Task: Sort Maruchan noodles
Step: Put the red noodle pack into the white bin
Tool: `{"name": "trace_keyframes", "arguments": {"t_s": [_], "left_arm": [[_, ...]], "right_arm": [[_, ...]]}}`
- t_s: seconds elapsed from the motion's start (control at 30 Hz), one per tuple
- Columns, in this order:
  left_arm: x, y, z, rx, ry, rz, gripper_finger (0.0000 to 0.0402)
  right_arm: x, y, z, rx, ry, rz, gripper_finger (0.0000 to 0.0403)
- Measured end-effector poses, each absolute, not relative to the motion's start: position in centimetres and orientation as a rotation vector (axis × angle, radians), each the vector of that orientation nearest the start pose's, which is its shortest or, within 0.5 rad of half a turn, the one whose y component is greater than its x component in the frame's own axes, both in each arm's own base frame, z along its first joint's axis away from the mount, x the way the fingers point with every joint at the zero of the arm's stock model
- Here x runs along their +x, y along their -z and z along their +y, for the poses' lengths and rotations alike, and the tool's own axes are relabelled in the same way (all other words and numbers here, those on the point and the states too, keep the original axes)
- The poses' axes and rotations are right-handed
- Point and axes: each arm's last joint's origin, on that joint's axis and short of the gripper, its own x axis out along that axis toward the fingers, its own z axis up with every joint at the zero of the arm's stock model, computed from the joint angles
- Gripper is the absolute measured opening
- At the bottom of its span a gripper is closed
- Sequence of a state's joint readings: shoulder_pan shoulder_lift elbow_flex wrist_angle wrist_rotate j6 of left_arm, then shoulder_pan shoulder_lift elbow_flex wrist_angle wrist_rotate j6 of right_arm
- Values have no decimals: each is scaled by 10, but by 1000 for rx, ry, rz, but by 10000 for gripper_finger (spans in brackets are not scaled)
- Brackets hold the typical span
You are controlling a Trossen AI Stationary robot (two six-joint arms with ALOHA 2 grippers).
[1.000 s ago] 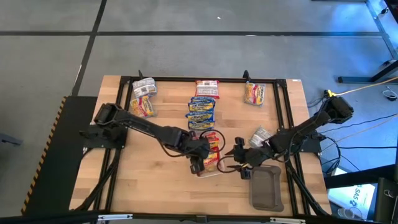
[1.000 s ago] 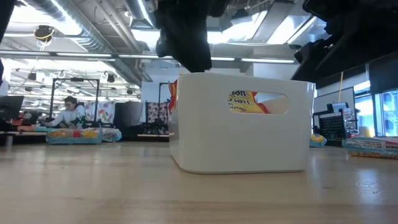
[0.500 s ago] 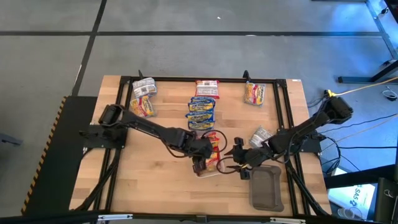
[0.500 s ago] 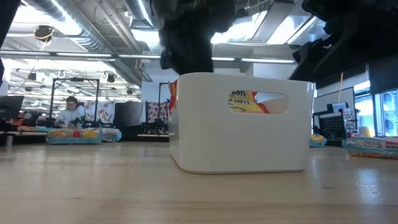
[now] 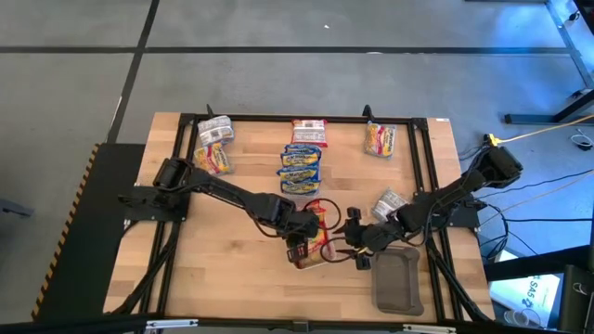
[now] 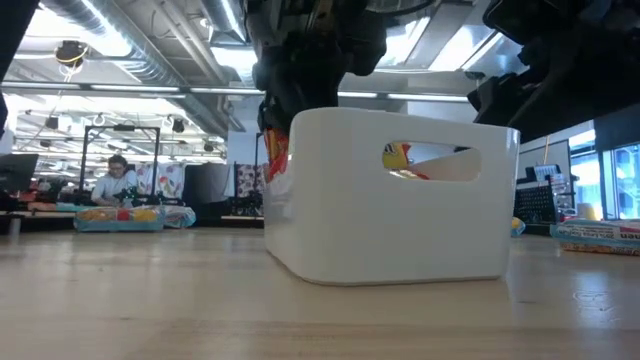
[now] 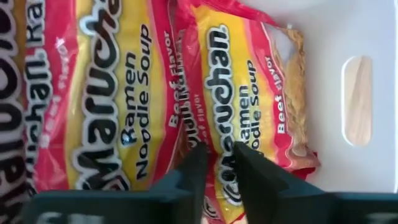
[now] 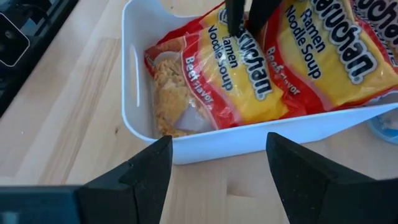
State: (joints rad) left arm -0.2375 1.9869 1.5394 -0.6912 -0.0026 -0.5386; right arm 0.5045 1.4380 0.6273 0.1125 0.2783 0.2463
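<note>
- Behind the pale wooden tabletop (image 5: 213, 269) stretches a workshop hall.
- Near the tabletop's front edge, the plain white rounded plastic tray (image 6: 390, 200) has shifted and turned slightly over the last second.
- Inside it lie red-orange crinkly Maruchan beef packets (image 7: 249, 106), so that colour is being gathered there; blue-yellow packets (image 5: 301, 167) wait just behind the tray.
- Left hand (image 7: 214, 171) has narrowed its fingers, pinching a packet.
- Right hand (image 8: 217, 165) gapes beside the tray's wall, empty.
</note>
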Motion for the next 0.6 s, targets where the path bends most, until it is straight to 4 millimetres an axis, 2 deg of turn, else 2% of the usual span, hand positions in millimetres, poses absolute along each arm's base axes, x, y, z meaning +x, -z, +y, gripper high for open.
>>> {"name": "trace_keyframes", "arguments": {"t_s": [0.07,0.13,0.4,0.6], "left_arm": [[403,-205,-98,-347,-79,1157,28],[403,-205,-98,-341,-69,1156,9],[403,-213,-107,-313,-54,1119,1],[407,-237,-129,-250,0,1035,0]], "right_arm": [[241,-167,124,-31,-135,667,239],[241,-168,124,-39,-138,664,239],[241,-171,124,-39,-142,648,239],[241,-194,124,-33,-146,630,239]]}}
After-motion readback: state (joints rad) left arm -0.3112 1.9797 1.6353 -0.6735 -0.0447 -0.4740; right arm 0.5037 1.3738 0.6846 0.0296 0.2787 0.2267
